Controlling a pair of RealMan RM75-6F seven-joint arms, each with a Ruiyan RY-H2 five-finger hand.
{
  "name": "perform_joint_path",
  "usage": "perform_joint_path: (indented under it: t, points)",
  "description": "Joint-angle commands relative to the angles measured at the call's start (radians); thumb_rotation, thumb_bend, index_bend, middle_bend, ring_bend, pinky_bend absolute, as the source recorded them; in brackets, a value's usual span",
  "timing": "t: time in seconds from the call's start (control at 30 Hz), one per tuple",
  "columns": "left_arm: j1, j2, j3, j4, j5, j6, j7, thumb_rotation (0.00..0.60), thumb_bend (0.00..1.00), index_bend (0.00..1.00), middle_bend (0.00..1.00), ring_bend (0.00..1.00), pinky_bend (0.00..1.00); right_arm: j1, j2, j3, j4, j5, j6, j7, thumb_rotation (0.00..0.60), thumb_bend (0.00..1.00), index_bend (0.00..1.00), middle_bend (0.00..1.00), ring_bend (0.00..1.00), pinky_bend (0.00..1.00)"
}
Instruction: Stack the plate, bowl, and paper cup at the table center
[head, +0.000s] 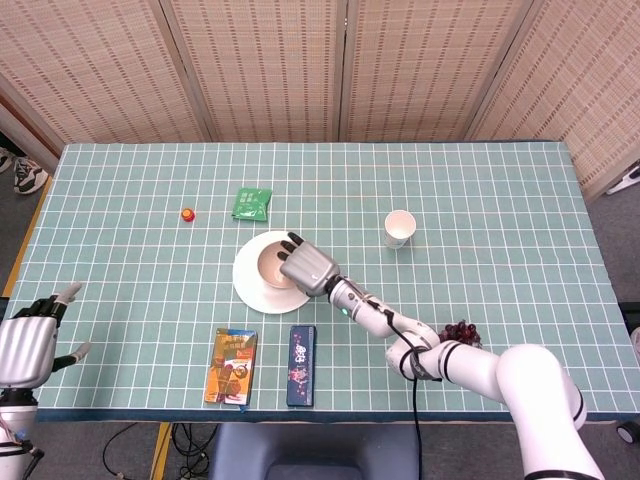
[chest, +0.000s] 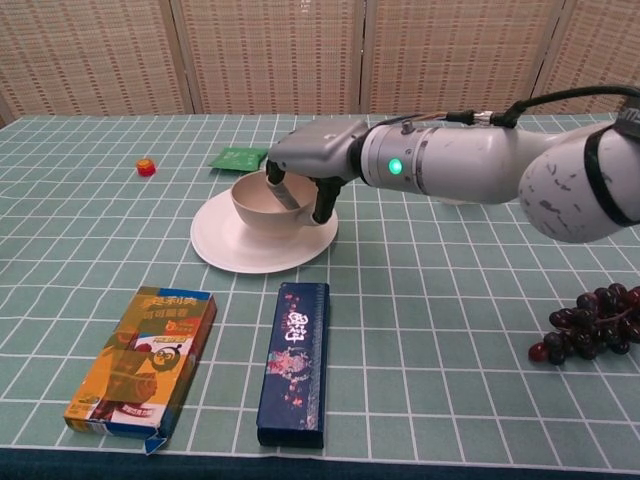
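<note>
Right hand (chest: 305, 165) gripping bowl (chest: 262, 205), seemingly on plate (chest: 225, 245)

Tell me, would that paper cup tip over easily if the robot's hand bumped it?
Probably. The cup looks small, thin-walled and empty, so likely very light. It stands upright and alone on the table, with nothing bracing it. Once on its side, its round shape would likely let it roll.

Silver right robot hand (chest: 305, 150), dark fingers (head: 291, 241), white arm, green light
</note>
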Motion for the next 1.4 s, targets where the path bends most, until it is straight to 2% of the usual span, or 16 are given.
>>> perform_joint_path:
  t: [0.03, 0.23, 0.37, 0.53, 0.67, 1.07, 1.2, 1.4]
  points:
    - [0.001, 0.0, 0.0, 0.002, -0.001, 0.0, -0.002, 0.6, 0.11, 0.16, 0.32, 0.35, 0.49, 0.009, -0.015, -0.003, 0.02, 0.014, -0.002, -0.003, 0.6, 0.38, 0.61, 0.23, 0.11, 0.07]
    - [0.004, -0.002, 0.0, 0.004, 0.001, 0.001, -0.004, 0.6, 0.11, 0.16, 0.32, 0.35, 0.49, 0.022, -0.038, -0.011, 0.048, 0.027, 0.002, 0.011, 0.6, 0.37, 0.59, 0.2, 0.09, 0.07]
    - [0.005, -0.003, 0.0, 0.005, 0.0, -0.002, -0.006, 0.6, 0.11, 0.16, 0.32, 0.35, 0.49, 0.023, -0.036, -0.022, 0.044, 0.028, 0.013, 0.0, 0.6, 0.33, 0.45, 0.17, 0.07, 0.07]
    - [0.005, -0.006, -0.001, 0.009, 0.002, -0.002, -0.009, 0.6, 0.11, 0.16, 0.32, 0.34, 0.49, 0.008, 0.001, -0.027, -0.007, 0.052, 0.036, -0.043, 0.6, 0.28, 0.2, 0.09, 0.02, 0.06]
    - [0.006, -0.007, -0.003, 0.011, 0.002, 0.0, -0.012, 0.6, 0.11, 0.16, 0.32, 0.34, 0.49, -0.023, 0.063, -0.028, -0.094, 0.07, 0.089, -0.084, 0.6, 0.25, 0.11, 0.05, 0.0, 0.06]
    - [0.007, 0.0, -0.002, 0.003, 0.015, -0.002, -0.023, 0.6, 0.11, 0.16, 0.32, 0.34, 0.49, -0.187, 0.368, -0.056, -0.43, 0.115, 0.287, -0.183, 0.6, 0.22, 0.09, 0.04, 0.0, 0.06]
    - [0.005, 0.003, -0.002, -0.005, 0.022, -0.001, -0.019, 0.6, 0.11, 0.16, 0.32, 0.34, 0.49, -0.222, 0.442, -0.062, -0.453, 0.166, 0.289, -0.183, 0.6, 0.22, 0.09, 0.05, 0.0, 0.09]
    - [0.002, 0.006, -0.004, -0.019, 0.03, 0.0, -0.006, 0.6, 0.11, 0.16, 0.32, 0.34, 0.49, -0.235, 0.482, -0.061, -0.391, 0.27, 0.223, -0.144, 0.6, 0.22, 0.09, 0.05, 0.0, 0.15]
